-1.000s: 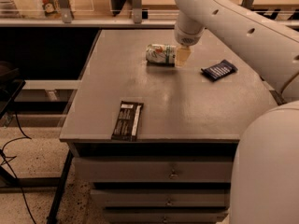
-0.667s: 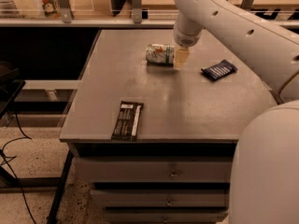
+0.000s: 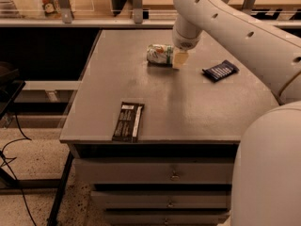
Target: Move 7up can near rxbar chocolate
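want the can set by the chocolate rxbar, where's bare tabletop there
Bare tabletop lies right of the rxbar chocolate, out to the front right corner, and behind it up to the 7up can. Crowded: far side, gripper at the can's right end, dark blue packet beyond.

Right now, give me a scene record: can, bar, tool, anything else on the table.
7up can: on its side, far centre of the table
rxbar chocolate: flat at the near edge, far from the can
tool: low, at the can's right end
dark blue packet: right of the tool
task: can not yet moved
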Tool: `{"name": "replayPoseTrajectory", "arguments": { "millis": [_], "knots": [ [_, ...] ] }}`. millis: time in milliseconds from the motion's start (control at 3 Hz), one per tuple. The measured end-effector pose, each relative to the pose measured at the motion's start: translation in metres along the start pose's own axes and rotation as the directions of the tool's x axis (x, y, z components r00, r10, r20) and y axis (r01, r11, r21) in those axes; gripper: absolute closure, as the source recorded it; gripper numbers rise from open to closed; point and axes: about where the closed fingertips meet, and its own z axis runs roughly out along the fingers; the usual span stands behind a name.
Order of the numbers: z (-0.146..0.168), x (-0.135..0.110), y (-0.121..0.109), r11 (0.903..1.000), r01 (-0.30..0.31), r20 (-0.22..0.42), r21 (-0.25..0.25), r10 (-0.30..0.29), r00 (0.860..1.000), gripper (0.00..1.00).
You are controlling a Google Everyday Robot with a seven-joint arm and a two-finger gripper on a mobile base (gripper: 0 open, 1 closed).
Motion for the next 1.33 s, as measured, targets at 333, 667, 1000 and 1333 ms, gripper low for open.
{"name": "replayPoseTrajectory", "arguments": {
  "millis": [333,667,1000,1333],
  "knots": [
    [-0.001,-0.002,0.002,1.0000,0.008,0.008,-0.006,-0.008,1.000,0.62],
    [-0.004,-0.003,0.004,0.9998,0.016,0.015,-0.014,-0.016,1.000,0.85],
    [-0.020,-0.001,0.003,0.9997,0.020,0.027,-0.012,-0.020,0.999,0.90],
    [-0.049,0.001,0.013,0.9998,-0.014,0.056,-0.015,0.015,0.998,0.88]
  ]
}}
